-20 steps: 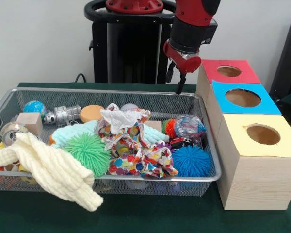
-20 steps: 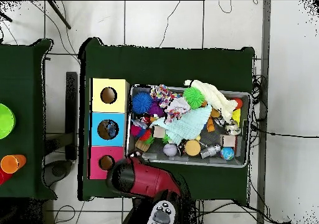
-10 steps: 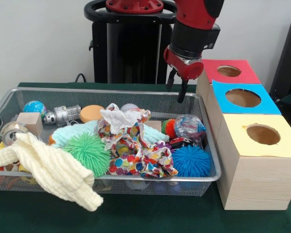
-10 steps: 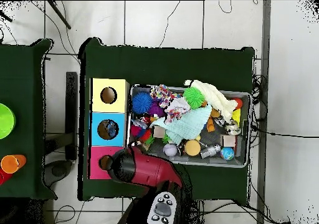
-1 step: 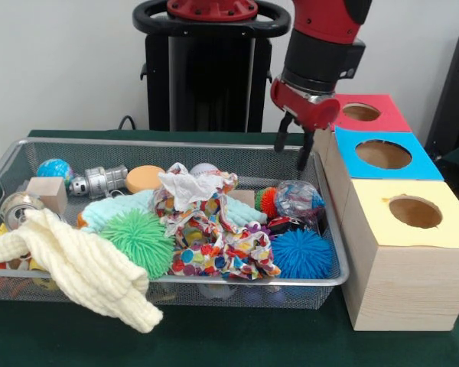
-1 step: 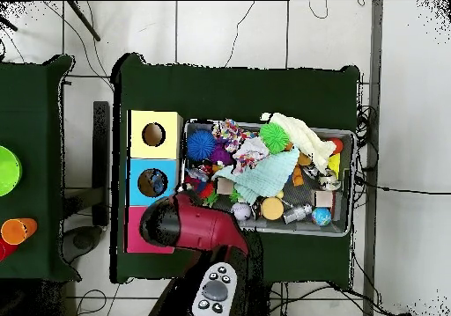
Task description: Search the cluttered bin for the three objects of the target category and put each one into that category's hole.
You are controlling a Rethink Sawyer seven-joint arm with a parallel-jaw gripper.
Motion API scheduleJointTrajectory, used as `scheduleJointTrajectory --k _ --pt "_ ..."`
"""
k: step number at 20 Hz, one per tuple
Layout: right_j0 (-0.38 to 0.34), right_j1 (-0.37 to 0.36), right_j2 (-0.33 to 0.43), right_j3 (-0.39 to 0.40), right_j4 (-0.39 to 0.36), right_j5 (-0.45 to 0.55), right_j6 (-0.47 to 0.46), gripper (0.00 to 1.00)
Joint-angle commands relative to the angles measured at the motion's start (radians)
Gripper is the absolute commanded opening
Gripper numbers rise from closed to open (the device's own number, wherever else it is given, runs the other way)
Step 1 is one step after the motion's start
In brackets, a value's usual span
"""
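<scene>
The gripper (image 5: 293, 155) hangs empty with its jaws apart above the far right corner of the wire bin (image 5: 214, 280), beside the red box (image 5: 344, 115); which category is sought cannot be told. The blue spiky ball (image 5: 301, 253) lies at the bin's near right, the green spiky ball (image 5: 140, 238) mid-front beside the patterned cloth (image 5: 214, 237); both look light, soft and springy, so a pinch across the middle likely holds; the cream knit cloth (image 5: 84, 267) droops over the front rim, limp, best taken at a bunched fold.
</scene>
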Motion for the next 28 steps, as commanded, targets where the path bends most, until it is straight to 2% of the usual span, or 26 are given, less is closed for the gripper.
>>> scheduleJointTrajectory --k 1,6,16,28 --pt "0.027 0.024 -0.003 -0.137 0.026 0.149 0.099 1.00" --pt "0.022 0.037 0.010 -0.148 0.033 0.148 0.100 1.00" --pt "0.006 0.101 0.066 -0.115 0.048 0.016 0.126 1.00" --pt "-0.001 0.109 0.069 -0.112 0.055 0.015 0.126 1.00"
